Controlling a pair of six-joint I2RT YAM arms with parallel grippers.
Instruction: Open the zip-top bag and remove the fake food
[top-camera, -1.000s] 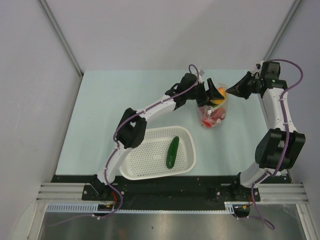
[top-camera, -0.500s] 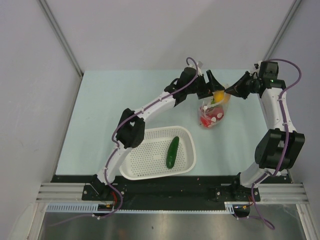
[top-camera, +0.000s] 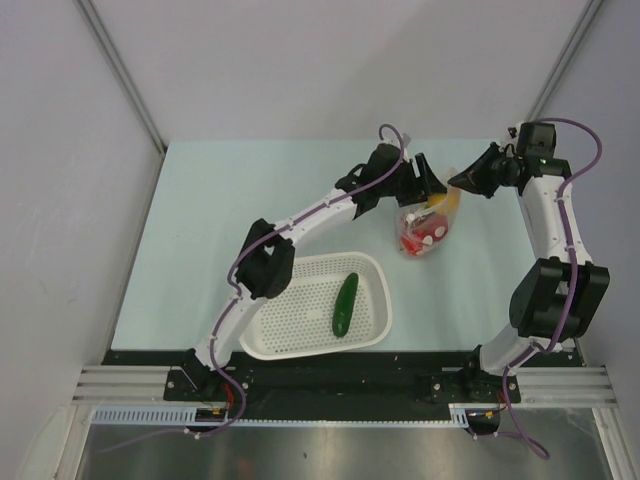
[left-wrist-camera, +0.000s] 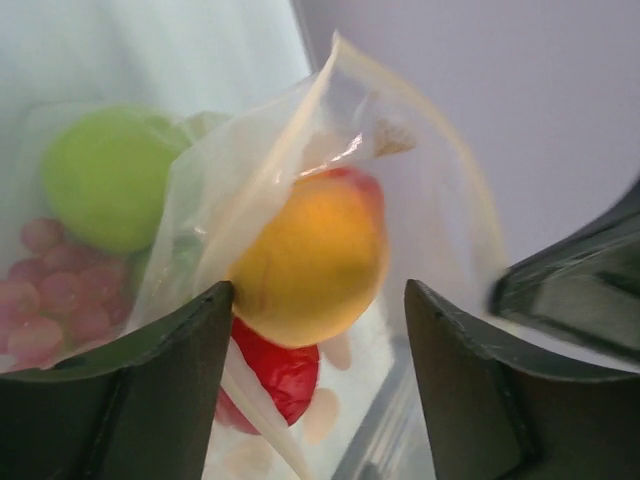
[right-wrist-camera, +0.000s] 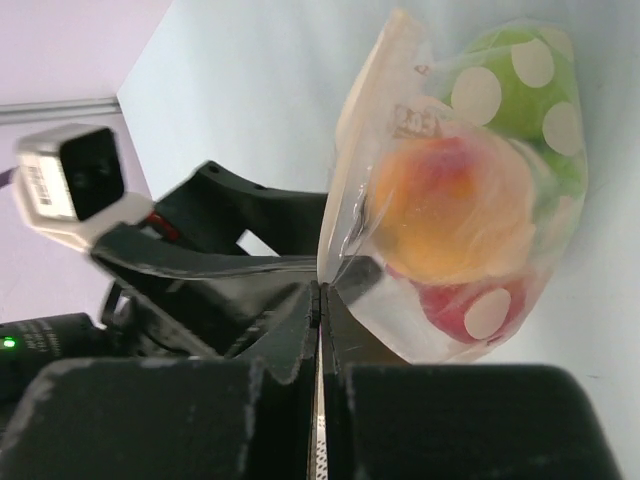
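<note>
Your right gripper (right-wrist-camera: 320, 292) is pinched tight on the rim of the zip-top bag (right-wrist-camera: 450, 200). Your left gripper (left-wrist-camera: 318, 330) stands wide apart at its mouth, framing the orange fruit (left-wrist-camera: 310, 262) inside.

No text, brand, number or sign can be read in any view. In the right wrist view, a small label (right-wrist-camera: 36, 182) is seen on the side of a white camera box (right-wrist-camera: 78, 185) to the left of the bag (right-wrist-camera: 372, 110). Its dark print is too small and blurred to be made out. A small print on the bag itself is too faint to be read.
</note>
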